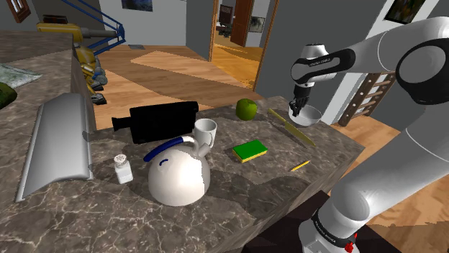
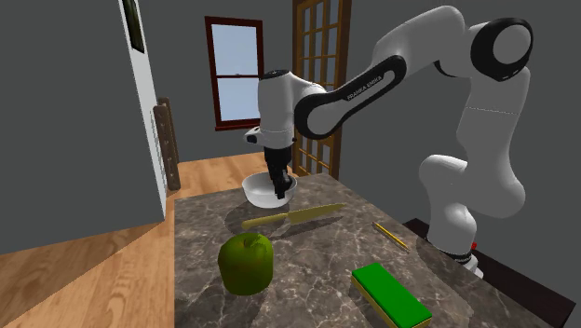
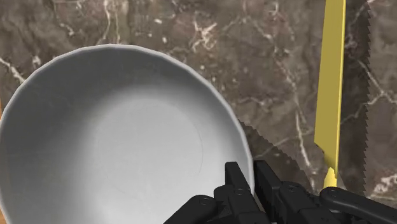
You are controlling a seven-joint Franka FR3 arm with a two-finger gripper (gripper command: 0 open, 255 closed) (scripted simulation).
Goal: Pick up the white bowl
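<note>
Sitting upright with its mouth facing up, the one round white bowl point(image 3: 121, 146) is circular, with no long axis. The two black fingers point(image 3: 236, 184) stand narrowly apart and pinch its rim, one inside and one outside. One yellow knife point(image 3: 331, 95) lies flat on the dark marbled worktop point(image 3: 267, 57), just beside the outer finger.

You see a smooth, faintly glossy bowl point(image 3: 114, 146), veined polished stone counter point(image 3: 267, 63), wood-plank floor point(image 2: 84, 270) at the second exterior view's eight o'clock.
</note>
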